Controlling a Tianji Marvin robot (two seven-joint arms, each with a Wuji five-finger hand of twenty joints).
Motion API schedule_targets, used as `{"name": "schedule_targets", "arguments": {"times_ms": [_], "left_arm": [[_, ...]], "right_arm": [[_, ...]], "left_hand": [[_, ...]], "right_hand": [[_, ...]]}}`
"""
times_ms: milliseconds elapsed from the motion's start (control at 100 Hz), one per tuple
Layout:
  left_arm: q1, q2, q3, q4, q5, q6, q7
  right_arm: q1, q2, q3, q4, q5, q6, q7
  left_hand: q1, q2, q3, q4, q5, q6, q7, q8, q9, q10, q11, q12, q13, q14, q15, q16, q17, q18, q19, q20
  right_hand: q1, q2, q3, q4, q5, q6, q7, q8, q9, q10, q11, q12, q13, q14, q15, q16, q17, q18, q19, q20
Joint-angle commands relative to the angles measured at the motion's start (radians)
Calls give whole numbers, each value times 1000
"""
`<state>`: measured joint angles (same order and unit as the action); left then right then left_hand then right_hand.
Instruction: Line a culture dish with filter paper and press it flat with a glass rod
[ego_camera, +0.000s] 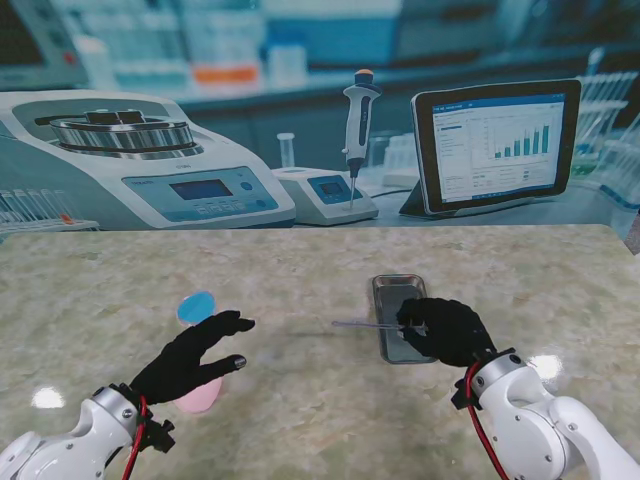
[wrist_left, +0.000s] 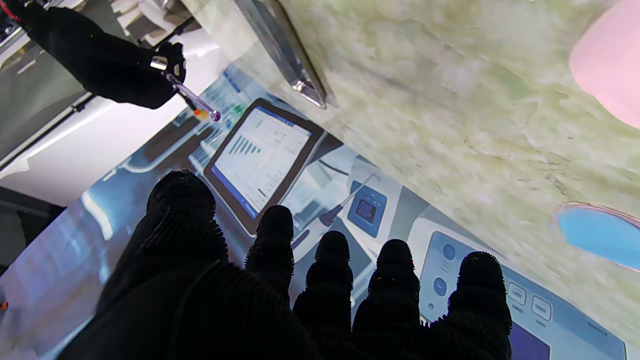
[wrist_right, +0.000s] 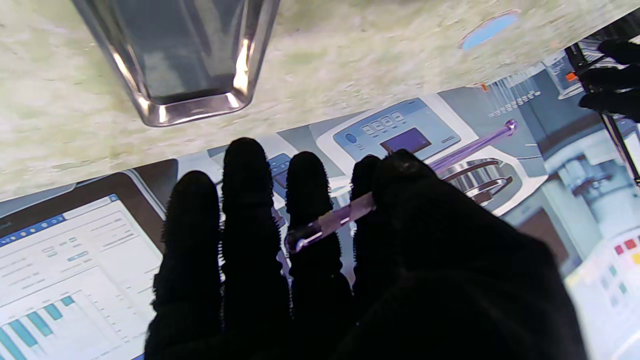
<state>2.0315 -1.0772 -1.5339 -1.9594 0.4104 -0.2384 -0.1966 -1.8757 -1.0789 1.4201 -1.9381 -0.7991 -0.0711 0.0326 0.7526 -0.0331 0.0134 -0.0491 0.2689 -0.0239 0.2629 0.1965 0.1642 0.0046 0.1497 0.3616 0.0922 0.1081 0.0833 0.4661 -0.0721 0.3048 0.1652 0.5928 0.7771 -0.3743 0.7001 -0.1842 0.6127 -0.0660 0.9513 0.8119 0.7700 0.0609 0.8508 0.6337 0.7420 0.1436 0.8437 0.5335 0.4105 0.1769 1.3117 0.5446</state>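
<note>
My right hand (ego_camera: 445, 330) is shut on a thin glass rod (ego_camera: 365, 324), pinched between thumb and fingers (wrist_right: 305, 200). The rod (wrist_right: 340, 217) lies level and its free end juts toward my left, past the steel tray's edge. A round dish with a blue inside (ego_camera: 197, 306) sits on the table at the left. My left hand (ego_camera: 195, 355) hovers open just nearer to me than the dish, fingers spread and holding nothing. A pink round sheet (ego_camera: 203, 397) lies under its palm on the table. The left wrist view shows the dish (wrist_left: 600, 235), the pink sheet (wrist_left: 610, 65) and the rod (wrist_left: 192, 97).
The shallow steel tray (wrist_right: 175, 60) looks bare inside. Marbled table top (ego_camera: 300, 270) runs back to a printed lab backdrop (ego_camera: 200, 160) standing along its far edge. The tray (wrist_left: 285, 50) lies under my right hand.
</note>
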Motion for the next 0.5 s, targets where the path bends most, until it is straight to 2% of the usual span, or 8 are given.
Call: {"name": "schedule_targets", "arguments": {"times_ms": [0, 120, 300, 490], "left_arm": [[-3, 3, 1, -1, -18, -9, -11], [-9, 7, 3, -2, -88, -17, -44], [-12, 12, 5, -14, -158, -17, -81], [-12, 19, 6, -39, -275, 9, -147]], "right_arm": [[-15, -4, -13, -21, 5, -10, 2], [-23, -3, -23, -35, 14, -24, 6], [-36, 0, -31, -60, 19, -51, 19], [-45, 2, -40, -85, 28, -85, 30]], "left_hand": [[-1, 23, -18, 44, -15, -44, 28, 13, 4, -1, 8, 13, 7, 9, -2, 13, 4, 10, -16, 12], [-6, 18, -17, 44, -18, -84, 60, 29, 8, 0, 23, 22, 18, 15, 4, 25, 7, 13, -12, 19], [-10, 15, -15, 45, -19, -95, 104, 50, 17, 8, 56, 44, 33, 23, 10, 44, 14, 16, -9, 27], [-17, 15, -14, 45, -16, -110, 157, 76, 30, 17, 122, 73, 67, 38, 21, 78, 55, 32, 36, 64]], "right_hand": [[75, 77, 69, 13, 84, -58, 64, 51, 6, 18, 11, 10, 35, 19, 33, 17, 9, 16, 35, 27], [77, 77, 68, 15, 86, -57, 62, 53, 7, 17, 10, 12, 35, 20, 32, 17, 9, 16, 35, 27], [78, 78, 66, 17, 86, -58, 58, 57, 5, 16, 5, 13, 32, 20, 30, 18, 5, 17, 33, 28], [80, 79, 62, 19, 87, -57, 57, 60, 3, 15, 2, 16, 29, 20, 27, 18, 4, 16, 32, 28]]}}
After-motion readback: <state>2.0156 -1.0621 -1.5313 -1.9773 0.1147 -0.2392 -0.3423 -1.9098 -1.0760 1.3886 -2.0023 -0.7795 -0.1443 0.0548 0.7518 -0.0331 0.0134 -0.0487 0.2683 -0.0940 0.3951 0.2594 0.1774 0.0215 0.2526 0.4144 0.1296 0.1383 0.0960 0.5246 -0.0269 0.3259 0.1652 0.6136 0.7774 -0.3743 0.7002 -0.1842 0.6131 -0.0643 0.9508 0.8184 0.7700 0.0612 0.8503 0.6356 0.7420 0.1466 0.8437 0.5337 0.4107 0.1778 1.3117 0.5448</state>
